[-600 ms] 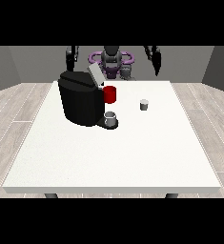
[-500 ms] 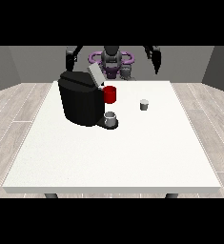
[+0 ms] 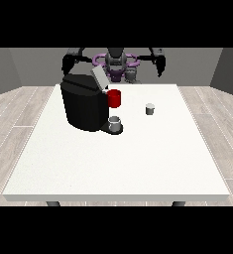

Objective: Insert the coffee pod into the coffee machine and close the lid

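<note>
A black coffee machine (image 3: 84, 104) stands on the table's left half, its grey lid (image 3: 99, 77) tilted up and open. It has a red part (image 3: 114, 98) at its front, and a small grey cup (image 3: 115, 123) sits on its base. The coffee pod (image 3: 149, 109), small and grey, stands alone on the table to the machine's right. Both hands are raised far back beside the robot's body, well away from the pod. The hand at the view's right (image 3: 160, 66) hangs dark above the table's far edge. The hand at the view's left (image 3: 67, 65) hovers behind the machine.
The white table (image 3: 118, 163) stretches wide toward the camera. The robot's torso (image 3: 117, 63) stands behind the far edge. Wooden floor surrounds the table.
Both arms have shifted a little; the hand at the view's left moved further left behind the machine. Pod, machine and lid have not moved.
</note>
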You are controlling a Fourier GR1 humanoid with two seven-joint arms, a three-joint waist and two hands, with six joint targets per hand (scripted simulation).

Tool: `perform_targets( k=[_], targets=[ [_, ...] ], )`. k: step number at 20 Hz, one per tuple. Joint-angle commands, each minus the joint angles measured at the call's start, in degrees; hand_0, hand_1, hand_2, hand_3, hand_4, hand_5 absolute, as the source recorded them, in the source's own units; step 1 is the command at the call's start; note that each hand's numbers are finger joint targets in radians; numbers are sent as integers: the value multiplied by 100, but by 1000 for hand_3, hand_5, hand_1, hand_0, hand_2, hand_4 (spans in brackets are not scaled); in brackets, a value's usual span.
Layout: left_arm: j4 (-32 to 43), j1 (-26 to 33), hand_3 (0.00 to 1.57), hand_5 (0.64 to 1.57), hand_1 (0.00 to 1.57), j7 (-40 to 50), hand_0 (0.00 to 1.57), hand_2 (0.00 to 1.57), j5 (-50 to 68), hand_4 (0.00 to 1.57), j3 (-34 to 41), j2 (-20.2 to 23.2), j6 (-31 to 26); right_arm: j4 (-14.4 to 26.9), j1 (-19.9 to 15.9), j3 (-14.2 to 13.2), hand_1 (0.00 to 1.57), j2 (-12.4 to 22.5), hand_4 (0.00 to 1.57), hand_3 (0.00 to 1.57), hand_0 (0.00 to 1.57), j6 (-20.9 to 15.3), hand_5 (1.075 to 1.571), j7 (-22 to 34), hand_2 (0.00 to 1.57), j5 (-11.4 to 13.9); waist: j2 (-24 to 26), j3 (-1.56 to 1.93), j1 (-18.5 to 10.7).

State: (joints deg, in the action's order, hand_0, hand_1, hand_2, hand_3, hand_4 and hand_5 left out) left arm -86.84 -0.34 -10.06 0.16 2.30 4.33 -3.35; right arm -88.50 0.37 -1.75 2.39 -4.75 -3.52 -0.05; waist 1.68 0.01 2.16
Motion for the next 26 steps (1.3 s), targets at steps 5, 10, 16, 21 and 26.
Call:
perform_targets(
  k=[5, 10, 16, 21, 26],
  targets=[
    [169, -795, 0, 1571, 0, 409, 0, 0, -679, 0, 69, 678, 35, 258, -244, -300, 0, -60, 158, 0, 0, -117, 1571, -578, 0, -142, -344, 2, 83],
    [1300, -1510, 0, 1571, 0, 476, 0, 0, -304, 0, 727, 1204, -377, -248, -453, 267, 0, -230, 186, 0, 0, -194, 1571, -97, 0, -55, -651, -4, 497],
    [1668, -2155, 0, 1571, 0, 1183, 0, 0, -459, 0, 593, 1356, -546, 351, -652, -171, 0, 15, 283, 0, 0, 8, 1571, -542, 0, -267, -766, 1, 400],
    [2687, -2327, 0, 1571, 0, 549, 0, 0, -758, 0, 716, 1391, -330, 193, -654, 35, 0, -20, 337, 0, 0, -28, 1571, -170, 0, -238, -991, -2, 552],
    [3266, -2703, 0, 1571, 0, 636, 0, 0, -909, 0, 719, 1496, -335, 362, -1062, 9, 0, -20, 372, 0, 0, -292, 1571, 58, 0, -25, -1242, -2, 528]
  ],
)
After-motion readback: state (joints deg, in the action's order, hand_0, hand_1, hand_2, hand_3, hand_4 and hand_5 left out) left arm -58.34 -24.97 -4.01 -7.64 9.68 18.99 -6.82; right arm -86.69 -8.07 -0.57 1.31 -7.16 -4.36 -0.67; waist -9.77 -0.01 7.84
